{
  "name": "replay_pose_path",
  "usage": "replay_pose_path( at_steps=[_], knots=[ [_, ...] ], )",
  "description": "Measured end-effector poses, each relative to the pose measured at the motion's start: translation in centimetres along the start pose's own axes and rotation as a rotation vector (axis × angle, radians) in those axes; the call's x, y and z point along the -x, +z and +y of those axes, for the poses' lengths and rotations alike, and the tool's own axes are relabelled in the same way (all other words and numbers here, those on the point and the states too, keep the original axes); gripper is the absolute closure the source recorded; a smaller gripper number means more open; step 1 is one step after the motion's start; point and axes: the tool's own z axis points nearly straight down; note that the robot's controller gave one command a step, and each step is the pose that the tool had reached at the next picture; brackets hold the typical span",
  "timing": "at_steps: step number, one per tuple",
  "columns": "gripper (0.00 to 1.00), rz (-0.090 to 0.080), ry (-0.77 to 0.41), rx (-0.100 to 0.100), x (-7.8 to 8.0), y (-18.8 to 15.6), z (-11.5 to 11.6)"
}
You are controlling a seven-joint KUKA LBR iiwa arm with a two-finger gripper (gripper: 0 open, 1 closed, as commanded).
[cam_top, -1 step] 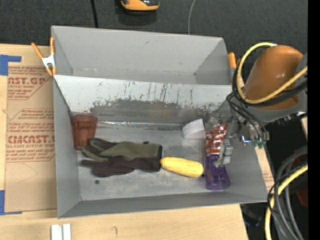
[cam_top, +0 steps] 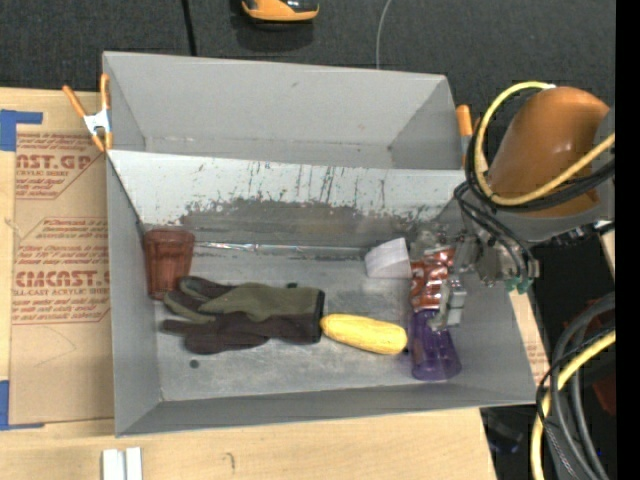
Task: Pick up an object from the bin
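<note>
So, the grey bin (cam_top: 280,118) has a few things on its floor. By the left wall lies a see-through reddish cup (cam_top: 167,260), on its side. Next to it lies a dark glove (cam_top: 250,313), flat on the floor. One end of the glove almost touches a yellow banana-shaped thing (cam_top: 365,334). Behind that, nearer the back wall, sits a small white thing (cam_top: 388,258). Near the right wall is the pincer (cam_top: 447,303), hanging from the arm's orange cover (cam_top: 545,148). A shiny red and white packet (cam_top: 430,278) is right up against the pincer. A purple thing (cam_top: 435,356) lies just in front of the pincer, close to the bin's front right corner. I cannot tell if the pincer is open or closed.
</note>
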Motion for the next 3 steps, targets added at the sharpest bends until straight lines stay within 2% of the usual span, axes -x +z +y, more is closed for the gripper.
replay_pose_path(
  at_steps=[1, 2, 3],
  knots=[
    [0.0, -0.006, -0.061, -0.001, -0.4, 4.9, 1.6],
    [0.0, -0.003, -0.04, 0.001, -1.4, 10.4, 3.5],
    [1.0, 0.001, 0.121, 0.001, -0.9, 13.2, 3.9]
  ],
)
